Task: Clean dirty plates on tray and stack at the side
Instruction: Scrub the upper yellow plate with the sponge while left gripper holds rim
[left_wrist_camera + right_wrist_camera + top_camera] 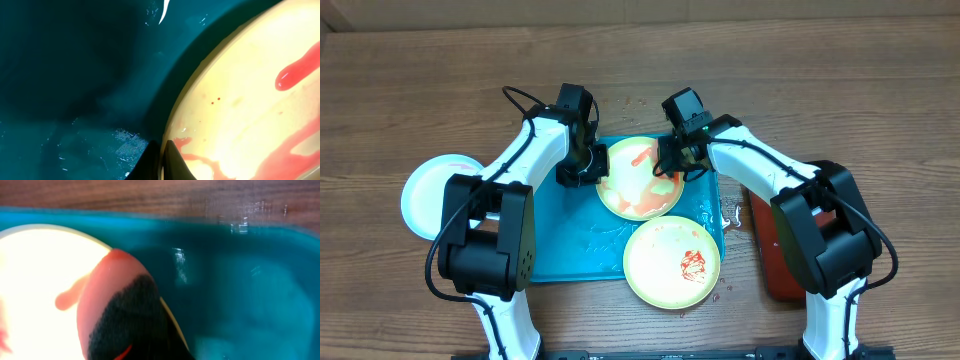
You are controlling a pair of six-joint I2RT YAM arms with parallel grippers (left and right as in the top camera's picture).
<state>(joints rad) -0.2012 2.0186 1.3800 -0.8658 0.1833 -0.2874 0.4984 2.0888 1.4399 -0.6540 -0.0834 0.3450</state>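
Note:
The turquoise tray (560, 240) holds two green-rimmed dirty plates. The upper plate (638, 190) has red sauce streaks; the lower plate (665, 250) has a red smear. My left gripper (582, 170) is shut on the upper plate's left rim, as the left wrist view shows (162, 150), with the plate (240, 115) on the tray (75, 75). My right gripper (672, 165) presses a pink and black sponge (120, 305) on that plate's (35, 265) right edge; its fingers are hidden behind the sponge. The white plate (428, 195) lies on the table left of the tray.
A dark red-brown tray (772, 250) lies at the right, partly under my right arm. Water drops (730, 215) sit on the wooden table (880, 90) by the turquoise tray's right edge.

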